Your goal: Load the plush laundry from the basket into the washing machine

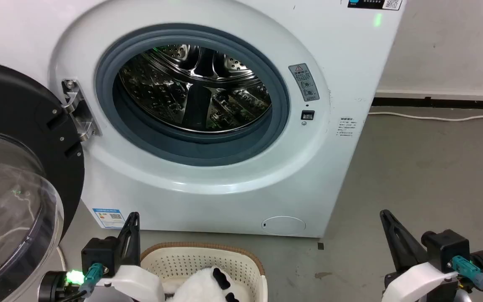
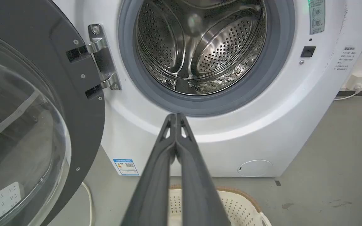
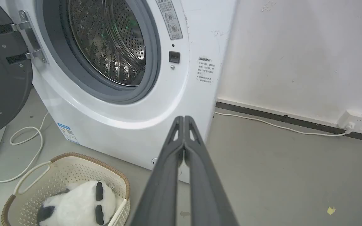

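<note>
— At the bottom middle of the head view, in the basket (image 1: 201, 247), lies the plush laundry (image 1: 208, 287): fluffy white with black patches. How would it handle?

— Soft and light, I'd judge. It should squash and flop rather than slip, and nothing on it looks breakable. The right wrist view has the plush laundry (image 3: 80, 204) at the lower left, down inside the basket (image 3: 74, 156), black patches upward.

— Where to take hold?

— Probably a deep pinch into the thick white body, not a tuft of fur, so the pile doesn't pull free. The perforated walls stand close around it, so the way in is from above.

— And the grippers?

— Both are clenched with nothing in them. The left gripper (image 1: 133, 218) stands at the lower left, just beside the basket's rim. The right gripper (image 1: 386, 216) is at the lower right, well apart from it, over bare floor (image 1: 413, 167).

— Beyond that?

— The washing machine (image 1: 224, 180) takes up the upper frame, with its door (image 1: 23, 117) swung open at the left. The steel drum (image 1: 195, 92) looks empty behind the grey seal (image 1: 280, 111). The basket sits on the floor just in front.
</note>
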### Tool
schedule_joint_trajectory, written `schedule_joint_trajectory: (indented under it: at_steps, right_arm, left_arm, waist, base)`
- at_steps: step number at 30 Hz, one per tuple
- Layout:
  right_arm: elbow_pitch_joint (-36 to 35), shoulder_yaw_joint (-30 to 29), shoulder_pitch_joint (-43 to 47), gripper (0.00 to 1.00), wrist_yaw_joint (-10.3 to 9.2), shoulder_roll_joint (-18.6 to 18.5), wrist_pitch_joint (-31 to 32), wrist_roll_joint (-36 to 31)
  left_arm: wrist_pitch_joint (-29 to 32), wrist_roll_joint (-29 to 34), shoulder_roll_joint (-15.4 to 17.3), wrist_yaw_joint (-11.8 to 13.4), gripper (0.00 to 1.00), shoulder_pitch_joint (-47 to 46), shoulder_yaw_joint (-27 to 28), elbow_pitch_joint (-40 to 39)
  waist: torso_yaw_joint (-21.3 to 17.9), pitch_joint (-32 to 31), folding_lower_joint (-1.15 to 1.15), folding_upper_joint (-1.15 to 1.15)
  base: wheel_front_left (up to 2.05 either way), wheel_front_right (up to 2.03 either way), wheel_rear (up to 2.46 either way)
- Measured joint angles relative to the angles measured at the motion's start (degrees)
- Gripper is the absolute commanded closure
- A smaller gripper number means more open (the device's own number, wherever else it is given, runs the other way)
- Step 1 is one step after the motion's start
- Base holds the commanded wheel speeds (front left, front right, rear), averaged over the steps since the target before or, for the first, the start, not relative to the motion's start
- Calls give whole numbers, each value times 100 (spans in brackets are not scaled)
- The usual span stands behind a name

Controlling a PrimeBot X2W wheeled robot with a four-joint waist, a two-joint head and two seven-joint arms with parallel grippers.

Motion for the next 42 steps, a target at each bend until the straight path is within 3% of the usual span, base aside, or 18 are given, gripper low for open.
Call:
schedule_joint_trajectory:
  at_steps: [42]
  right_arm:
    - [0, 0, 0, 100, 0, 0, 0, 0]
  left_arm:
    - [0, 0, 0, 0, 100, 0, 0, 0]
  waist:
    - [0, 0, 0, 0]
  base:
    - [0, 0, 0]
